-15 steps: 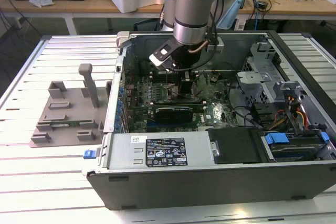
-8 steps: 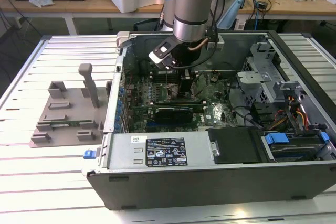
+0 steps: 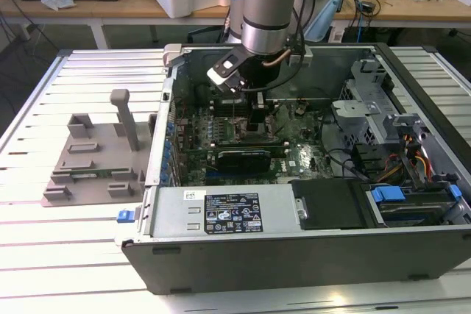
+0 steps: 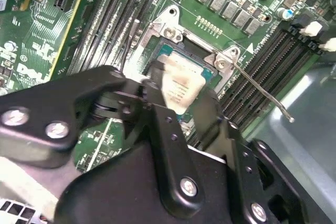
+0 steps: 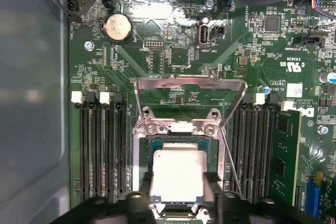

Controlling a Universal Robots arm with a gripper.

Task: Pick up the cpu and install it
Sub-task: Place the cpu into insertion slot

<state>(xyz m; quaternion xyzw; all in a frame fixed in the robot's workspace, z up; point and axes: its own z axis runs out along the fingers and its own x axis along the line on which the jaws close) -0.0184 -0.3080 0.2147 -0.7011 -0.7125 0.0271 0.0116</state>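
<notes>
The cpu (image 5: 177, 174), a silvery square chip, sits between my gripper's (image 5: 178, 184) black fingers (image 5: 145, 182), which are still closing on its two opposite sides. It is inside the socket's (image 5: 140, 153) frame on the green motherboard; I cannot tell whether it is fully seated. The socket's metal load plate (image 5: 190, 83) stands raised behind it. In the second wrist view the cpu (image 4: 181, 85) shows pale between the fingers (image 4: 206, 109) of the gripper (image 4: 181, 95), over the socket (image 4: 173, 30). In the exterior view the gripper (image 3: 257, 117) reaches down into the open computer case (image 3: 294, 255).
Memory slots (image 5: 102, 150) flank the socket on both sides. The socket's thin lever (image 4: 262, 90) juts out beside it. A long black expansion card (image 3: 246, 158), the power supply (image 3: 235, 211) and a drive cage (image 3: 368, 112) crowd the case. A grey fixture (image 3: 96, 156) stands at the exterior view's left.
</notes>
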